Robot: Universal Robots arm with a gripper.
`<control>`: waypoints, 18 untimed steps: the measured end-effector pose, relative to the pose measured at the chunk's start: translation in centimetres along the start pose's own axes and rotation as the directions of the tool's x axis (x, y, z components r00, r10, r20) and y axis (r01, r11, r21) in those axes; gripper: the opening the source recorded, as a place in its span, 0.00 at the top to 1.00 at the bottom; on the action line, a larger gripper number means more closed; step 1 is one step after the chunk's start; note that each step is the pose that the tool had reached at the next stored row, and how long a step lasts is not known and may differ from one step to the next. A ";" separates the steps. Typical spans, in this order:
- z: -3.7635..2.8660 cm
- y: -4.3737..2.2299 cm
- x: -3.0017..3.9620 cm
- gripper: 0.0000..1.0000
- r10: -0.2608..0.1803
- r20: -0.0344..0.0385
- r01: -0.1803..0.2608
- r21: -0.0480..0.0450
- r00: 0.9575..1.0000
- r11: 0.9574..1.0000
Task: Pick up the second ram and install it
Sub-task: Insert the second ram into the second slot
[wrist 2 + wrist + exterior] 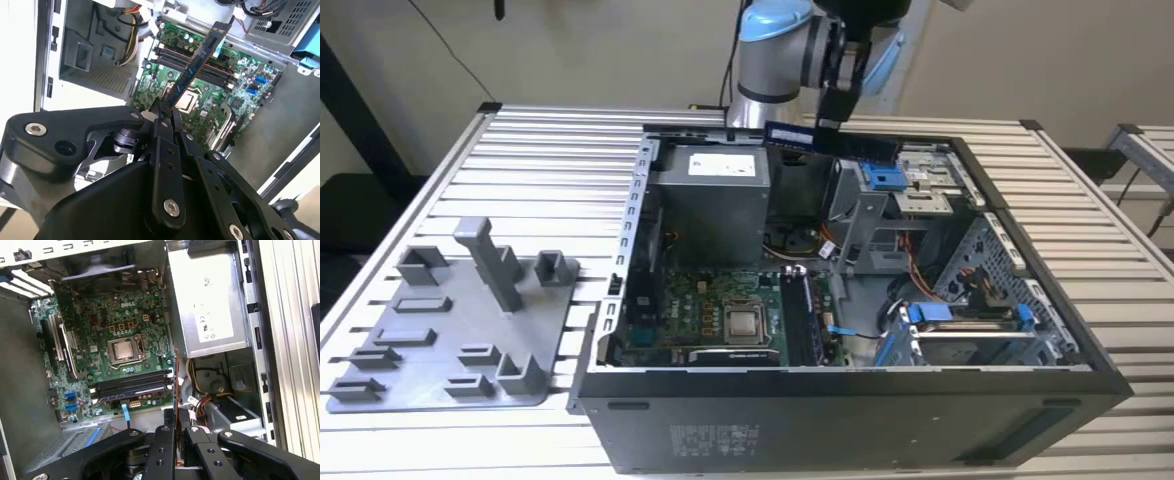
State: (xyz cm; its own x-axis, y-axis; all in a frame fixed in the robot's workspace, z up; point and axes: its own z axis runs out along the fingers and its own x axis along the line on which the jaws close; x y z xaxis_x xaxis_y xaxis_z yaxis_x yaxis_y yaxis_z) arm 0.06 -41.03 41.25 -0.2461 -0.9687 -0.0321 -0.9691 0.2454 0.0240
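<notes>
Hand [831, 120] pointing down, clamped on second ram [870, 148], hanging above open computer case [854, 420], clear of motherboard [707, 300].

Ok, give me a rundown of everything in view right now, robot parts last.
ram: 1, dark, held over the open case near its far edge
case: 1, black, lying on the table with its side open
motherboard: 1, green, on the case floor
CPU socket: 1, silver, middle of the motherboard
power supply: 1, grey, inside the case at the far end
drive caddy: 1, blue, in the case towards the exterior view's right
tray: 1, grey, on the table at the exterior view's left of the case
table: 1, pale, slatted, under everything
arm: 1, silver and blue, above the case's far edge
gripper: 1, black, shut on the ram
</notes>
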 end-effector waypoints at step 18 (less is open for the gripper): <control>0.01 0.00 0.00 0.86 0.142 0.004 -0.142 0.004 0.990 0.990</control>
State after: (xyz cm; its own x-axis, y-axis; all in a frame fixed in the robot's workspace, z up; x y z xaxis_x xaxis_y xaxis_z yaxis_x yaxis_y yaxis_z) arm 0.05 -41.04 41.25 -0.3815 -0.9238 -0.0321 -0.9243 0.3808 0.0240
